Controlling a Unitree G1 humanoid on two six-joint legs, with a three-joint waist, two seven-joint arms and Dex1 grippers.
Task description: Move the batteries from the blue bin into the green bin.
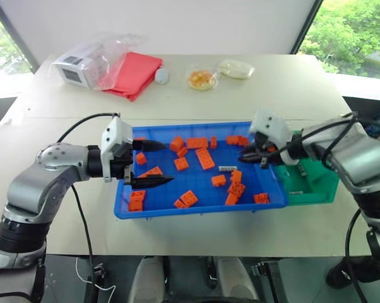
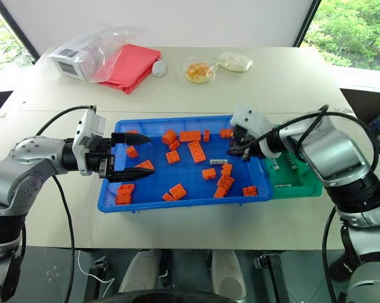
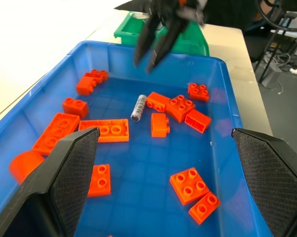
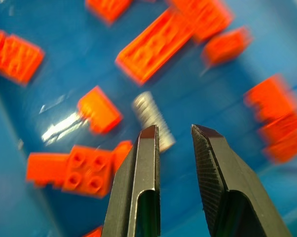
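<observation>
Battery (image 1: pixel 226 168): one small shiny silver stick with ridges, lying flat on the floor of the blue bin, among the bricks, nearer the right end. Nothing is touching it.
Blue bin (image 1: pixel 199 209): big, flat, bright blue plastic tray with a low rim, sitting on the table.
Bricks (image 1: pixel 204 158): lots of orange toy bricks with round bumps on top, spread all over the blue bin. Some are long and some are small squares.
Green bin (image 1: pixel 319 192): smaller, deeper green plastic box, right beside the blue bin's right end. A few small things lie inside, but they are too small to make out. The right arm hides part of it.
Right gripper (image 4: pixel 174 129): above the right end of the blue bin, tilted down. Its two black fingers have only a thin gap between them and nothing in it. The battery lies just below the tips.
Left gripper (image 1: pixel 158 163): over the left end of the blue bin, pointing across it. Its fingers are spread wide and hold nothing.
Table (image 1: pixel 285 82): pale, smooth top. At the far side are a red cloth (image 1: pixel 134 72), a white box in a clear bag (image 1: pixel 73 68), and small clear wrapped packets (image 1: pixel 202 78).
</observation>
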